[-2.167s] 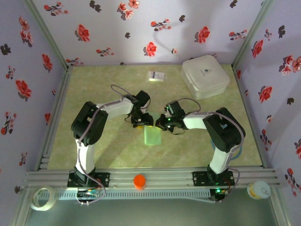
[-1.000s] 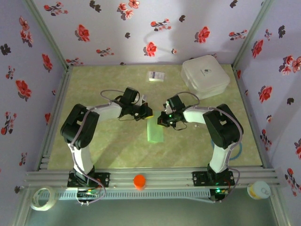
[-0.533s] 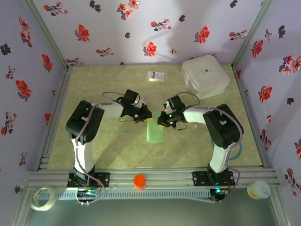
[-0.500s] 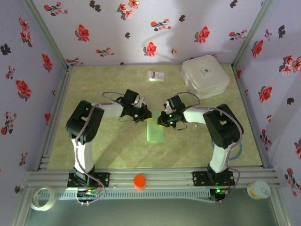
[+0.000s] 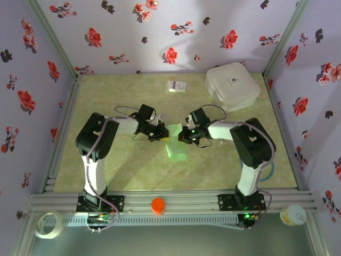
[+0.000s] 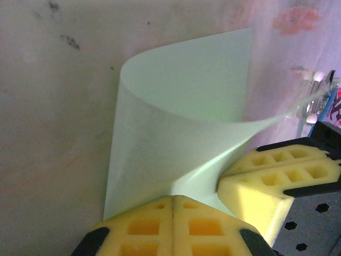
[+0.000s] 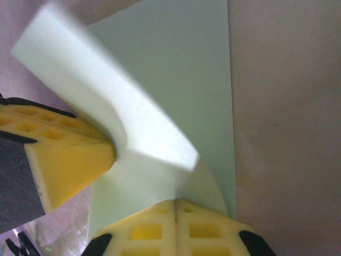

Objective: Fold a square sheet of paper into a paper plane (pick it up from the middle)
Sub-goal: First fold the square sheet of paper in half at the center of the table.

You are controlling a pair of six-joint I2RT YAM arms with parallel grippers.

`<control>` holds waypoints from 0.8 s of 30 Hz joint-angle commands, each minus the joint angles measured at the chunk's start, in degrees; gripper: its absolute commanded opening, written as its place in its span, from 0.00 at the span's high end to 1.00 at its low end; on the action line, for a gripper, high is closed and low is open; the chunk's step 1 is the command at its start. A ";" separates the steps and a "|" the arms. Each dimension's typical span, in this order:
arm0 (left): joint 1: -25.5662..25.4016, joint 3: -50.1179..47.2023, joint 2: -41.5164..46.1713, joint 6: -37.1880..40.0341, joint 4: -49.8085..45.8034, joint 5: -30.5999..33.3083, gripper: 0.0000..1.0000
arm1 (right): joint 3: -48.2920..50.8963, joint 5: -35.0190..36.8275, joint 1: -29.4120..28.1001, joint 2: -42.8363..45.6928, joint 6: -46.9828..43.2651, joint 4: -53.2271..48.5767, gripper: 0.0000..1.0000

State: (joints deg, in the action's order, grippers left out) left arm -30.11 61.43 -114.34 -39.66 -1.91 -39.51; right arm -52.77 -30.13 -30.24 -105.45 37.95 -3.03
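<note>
Left gripper [image 5: 161, 133] is pinching the left edge of the square sheet of paper [image 5: 175, 146] from the 9 o'clock side, pads pressed flat together with no gap. Right gripper [image 5: 183, 137] is pinching the right edge near the middle from 3 o'clock, its pads also closed on the paper. In the left wrist view the yellow pads are meeting at the bottom edge with the pale green sheet coming out of the seam and curling up toward 12 o'clock, while the right gripper is touching the sheet at 4 o'clock. In the right wrist view the paper is bending in a raised curl between both tips. The sheet is lying mid-table [image 5: 122, 165], its near end resting flat and pointing to 6 o'clock. White rounded box [image 5: 233, 87] is sitting at 1 o'clock, well apart
</note>
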 commanded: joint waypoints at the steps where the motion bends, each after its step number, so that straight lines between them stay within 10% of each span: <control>1: 0.75 -1.32 -1.25 2.84 -4.17 2.86 1.00 | 2.59 4.26 0.36 -3.14 0.64 -5.37 1.00; 24: 3.28 7.74 -5.95 3.27 -9.38 2.29 1.00 | 2.32 4.30 0.36 -2.65 0.88 -5.94 1.00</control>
State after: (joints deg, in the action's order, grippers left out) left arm -27.94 69.95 -118.56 -37.74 -9.08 -39.16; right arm -52.77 -30.24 -30.24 -105.45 38.09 -2.90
